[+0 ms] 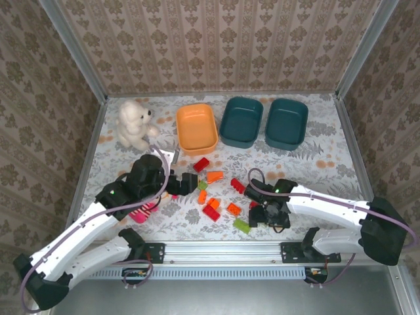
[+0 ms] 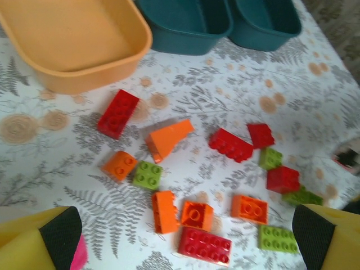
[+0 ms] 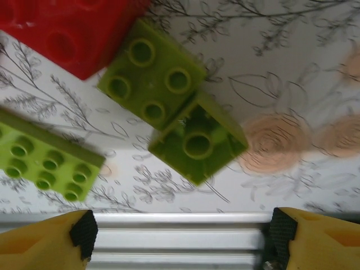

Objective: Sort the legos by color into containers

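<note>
Catching the layout from the top cam: legos [image 1: 216,190] lying loose on the worktop [image 1: 315,164] in front of the orange tub [image 1: 197,128] and two teal tubs [image 1: 241,121] at the back. Getting the close-up stuff from the wrist cams: left pincer [image 2: 185,230] gaping wide over the pile, right pincer [image 3: 181,229] hanging open, nothing between its fingers [image 3: 50,247], two touching green bricks [image 3: 169,107] beyond them and a red brick [image 3: 67,28] getting cut off at the edge. Struggling to make out the pink thing [image 1: 141,213] under the left arm.
</note>
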